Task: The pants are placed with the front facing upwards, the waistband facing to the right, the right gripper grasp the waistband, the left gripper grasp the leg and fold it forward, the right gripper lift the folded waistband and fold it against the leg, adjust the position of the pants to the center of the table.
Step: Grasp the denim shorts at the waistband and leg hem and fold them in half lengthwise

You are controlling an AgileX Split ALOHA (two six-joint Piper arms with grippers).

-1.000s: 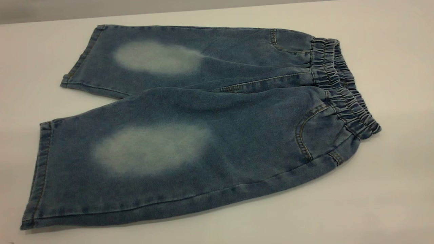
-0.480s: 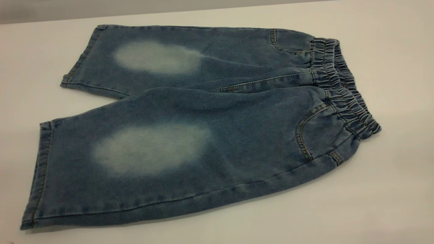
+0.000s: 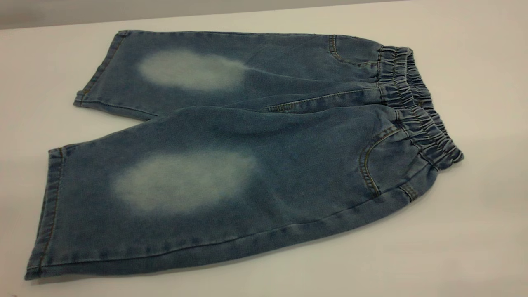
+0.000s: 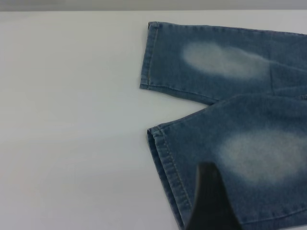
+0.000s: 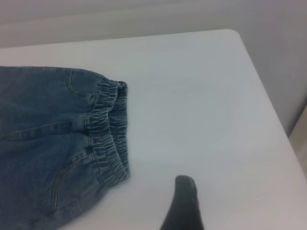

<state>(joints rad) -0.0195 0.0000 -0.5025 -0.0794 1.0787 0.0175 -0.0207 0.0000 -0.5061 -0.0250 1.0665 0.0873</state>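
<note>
Pants (image 3: 231, 156) of faded blue denim lie flat and unfolded on the white table (image 3: 474, 231), front side up, exactly where they lay a second ago; nothing about the cloth, its creases or its outline has shifted between the earlier exterior pictures and this one. The gathered, ruched waistband (image 3: 416, 103) forms the right end of the garment, and both short wide legs run leftward away from it, splaying apart toward their hems so that a wedge of bare table shows between them. Each leg carries a pale washed-out oval, tan stitching traces the seams, and a curved pocket sits just beside the waistband on either hip. The fly seam runs from the waistband toward the crotch, with a soft fold of denim rising along it. No arm reaches into the exterior view. From the left wrist, one dark finger of the left gripper (image 4: 210, 201) shows over the hem of the nearer leg, at the end farthest from the waistband; from the right wrist, one dark finger of the right gripper (image 5: 183, 203) shows over bare table near the waistband's corner. Whether either gripper's fingers are apart or together cannot be told.
</note>
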